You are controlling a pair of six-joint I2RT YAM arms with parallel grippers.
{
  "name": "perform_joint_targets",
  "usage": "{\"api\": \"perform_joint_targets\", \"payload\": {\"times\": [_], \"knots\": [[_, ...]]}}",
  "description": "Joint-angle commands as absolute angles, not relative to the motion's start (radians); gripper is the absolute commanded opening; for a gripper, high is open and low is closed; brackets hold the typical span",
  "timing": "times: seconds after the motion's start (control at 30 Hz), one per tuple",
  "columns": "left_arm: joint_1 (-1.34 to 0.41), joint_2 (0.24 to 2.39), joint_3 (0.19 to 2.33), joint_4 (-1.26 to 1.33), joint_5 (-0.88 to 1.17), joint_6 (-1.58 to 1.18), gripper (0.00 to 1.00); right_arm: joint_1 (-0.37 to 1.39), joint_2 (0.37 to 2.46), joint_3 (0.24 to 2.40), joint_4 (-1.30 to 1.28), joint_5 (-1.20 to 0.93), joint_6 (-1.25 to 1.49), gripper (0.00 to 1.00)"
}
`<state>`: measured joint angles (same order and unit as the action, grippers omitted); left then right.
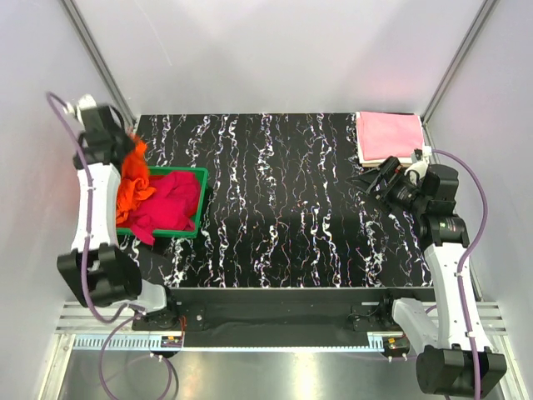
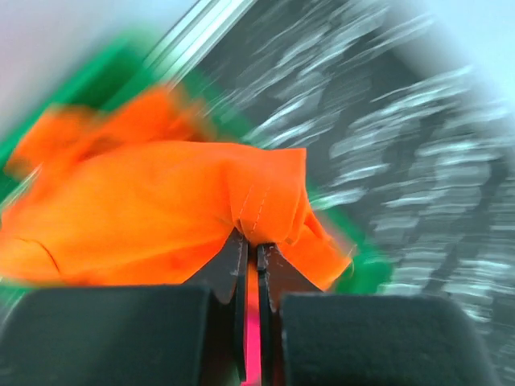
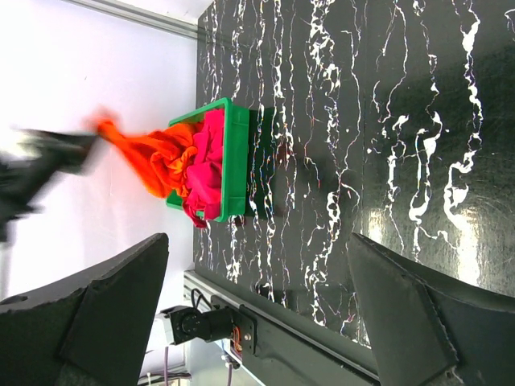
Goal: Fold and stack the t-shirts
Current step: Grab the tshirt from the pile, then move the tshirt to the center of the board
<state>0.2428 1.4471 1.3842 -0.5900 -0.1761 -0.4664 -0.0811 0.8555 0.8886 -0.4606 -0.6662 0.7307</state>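
My left gripper (image 1: 127, 147) is raised over the table's left edge, shut on a bunch of the bright orange t-shirt (image 1: 133, 179). The shirt hangs from it down into the green bin (image 1: 201, 202). In the left wrist view the fingers (image 2: 233, 269) pinch a seamed fold of the orange t-shirt (image 2: 153, 209); the gripper (image 2: 251, 248) shows almost no gap. A crimson-magenta t-shirt (image 1: 171, 200) fills the bin. A folded pink t-shirt (image 1: 389, 136) lies at the back right corner. My right gripper (image 1: 370, 181) hovers just in front of it, open and empty (image 3: 257, 245).
The black marbled table (image 1: 283, 208) stretches between the bin and the pink shirt. White walls and metal frame posts close in the left, back and right sides. The right wrist view shows the bin (image 3: 237, 161) and the table's near edge rail.
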Motion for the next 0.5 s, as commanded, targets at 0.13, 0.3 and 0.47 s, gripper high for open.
{"api": "perform_joint_targets", "payload": {"times": [0.13,0.3,0.47], "knots": [[0.115,1.299,1.934,-0.442,0.357,-0.524,0.0,-0.081,0.874,0.916,-0.43,-0.641,0.742,1.0],[0.043,1.246,1.883,-0.159,0.635,-0.795,0.0,-0.081,0.885,0.907,-0.433,-0.626,0.733,1.0],[-0.064,1.146,1.479,0.101,0.733,-0.914,0.0,-0.081,0.87,0.894,-0.434,-0.591,0.732,1.0]]}}
